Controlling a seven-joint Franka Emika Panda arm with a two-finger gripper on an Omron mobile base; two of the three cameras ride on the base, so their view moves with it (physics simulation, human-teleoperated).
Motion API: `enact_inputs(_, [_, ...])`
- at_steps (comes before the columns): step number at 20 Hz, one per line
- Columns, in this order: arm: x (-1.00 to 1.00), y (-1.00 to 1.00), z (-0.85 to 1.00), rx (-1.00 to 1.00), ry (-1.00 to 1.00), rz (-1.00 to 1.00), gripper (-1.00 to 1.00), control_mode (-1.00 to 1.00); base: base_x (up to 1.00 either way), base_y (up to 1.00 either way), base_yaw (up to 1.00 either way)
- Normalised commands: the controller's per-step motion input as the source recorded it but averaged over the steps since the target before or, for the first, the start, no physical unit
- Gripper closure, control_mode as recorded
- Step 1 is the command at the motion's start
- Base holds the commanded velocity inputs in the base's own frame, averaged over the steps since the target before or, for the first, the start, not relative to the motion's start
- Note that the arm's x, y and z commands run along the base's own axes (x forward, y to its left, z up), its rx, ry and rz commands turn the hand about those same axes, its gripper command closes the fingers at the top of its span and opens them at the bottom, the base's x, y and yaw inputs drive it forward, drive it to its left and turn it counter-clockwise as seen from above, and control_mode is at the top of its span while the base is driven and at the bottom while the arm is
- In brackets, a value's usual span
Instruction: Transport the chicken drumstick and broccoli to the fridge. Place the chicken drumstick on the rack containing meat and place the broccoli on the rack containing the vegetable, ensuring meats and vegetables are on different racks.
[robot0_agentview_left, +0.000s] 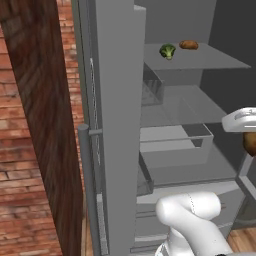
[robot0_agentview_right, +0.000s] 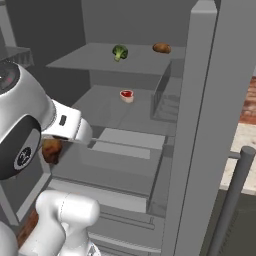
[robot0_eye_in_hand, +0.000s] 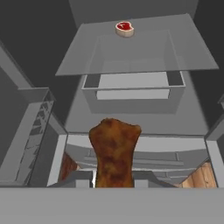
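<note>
The chicken drumstick, a dark reddish-brown lump, stands between my gripper's fingers, which are shut on it. It hangs in front of the open fridge, below the middle rack; the drumstick also shows under my hand, and again as a drumstick at the right edge. The broccoli lies on the upper rack. A red steak lies on the middle rack, ahead of and above the gripper.
An orange-brown oval sits beside the broccoli on the upper rack. A drawer sticks out under the middle rack. Open fridge doors flank the opening, with a brick wall to the left.
</note>
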Motion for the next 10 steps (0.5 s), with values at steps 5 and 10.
enact_inputs(5, [1.00,0.07,-0.21,0.10,-0.02,0.00,1.00,-1.00,0.00,0.00,0.00])
enact_inputs(10, [1.00,0.01,-0.17,0.07,-0.02,0.00,1.00,-1.00,0.00,0.00,0.00])
